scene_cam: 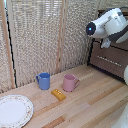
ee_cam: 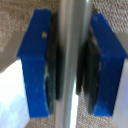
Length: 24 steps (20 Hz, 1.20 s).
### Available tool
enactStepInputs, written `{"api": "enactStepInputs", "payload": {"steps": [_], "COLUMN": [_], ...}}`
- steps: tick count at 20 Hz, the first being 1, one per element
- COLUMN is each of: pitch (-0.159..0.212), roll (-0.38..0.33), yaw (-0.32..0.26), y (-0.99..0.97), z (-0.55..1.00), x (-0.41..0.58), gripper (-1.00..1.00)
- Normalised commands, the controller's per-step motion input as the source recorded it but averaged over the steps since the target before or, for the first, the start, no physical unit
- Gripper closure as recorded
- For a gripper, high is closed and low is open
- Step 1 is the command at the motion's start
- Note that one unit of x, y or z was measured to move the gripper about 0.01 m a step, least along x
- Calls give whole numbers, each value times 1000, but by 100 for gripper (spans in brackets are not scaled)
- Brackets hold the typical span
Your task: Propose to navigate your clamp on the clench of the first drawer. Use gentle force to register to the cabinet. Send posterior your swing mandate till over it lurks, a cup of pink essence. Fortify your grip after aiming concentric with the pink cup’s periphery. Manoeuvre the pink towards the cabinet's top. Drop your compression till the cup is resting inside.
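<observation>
Closest in, the wrist view shows the gripper with its two blue fingers narrowed onto a silver bar handle, one dark pad on each side; the pads look pressed against the bar, so I judge it is clamped on the handle. The bar runs straight between the fingers and seems centred.

The step in hand is moving the drawer by this handle. Done well, that means a light, steady force in line with the drawer's travel, wrist square to the bar so neither pad slips along it, and no twisting that could jam the drawer.

On the wooden surface, the pink cup stands upright, its handle towards the exterior view's right, just beside a blue mug and near a small orange block; a plate lies at the exterior view's left.

Farther back, the white arm reaches to the cabinet, well apart from the cup.
</observation>
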Motion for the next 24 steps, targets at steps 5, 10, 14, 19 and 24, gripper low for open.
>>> {"api": "enactStepInputs", "payload": {"steps": [5, 10, 14, 19, 24], "pitch": [171, 91, 51, 47, 29], "roll": [2, -39, -33, -2, -3], "yaw": [13, 73, 2, 16, 1], "y": [988, 844, 239, 69, 305], "z": [-10, -141, -14, -21, -21], "x": [257, 305, 414, 31, 20], "gripper": [100, 100, 100, -100, -100]}}
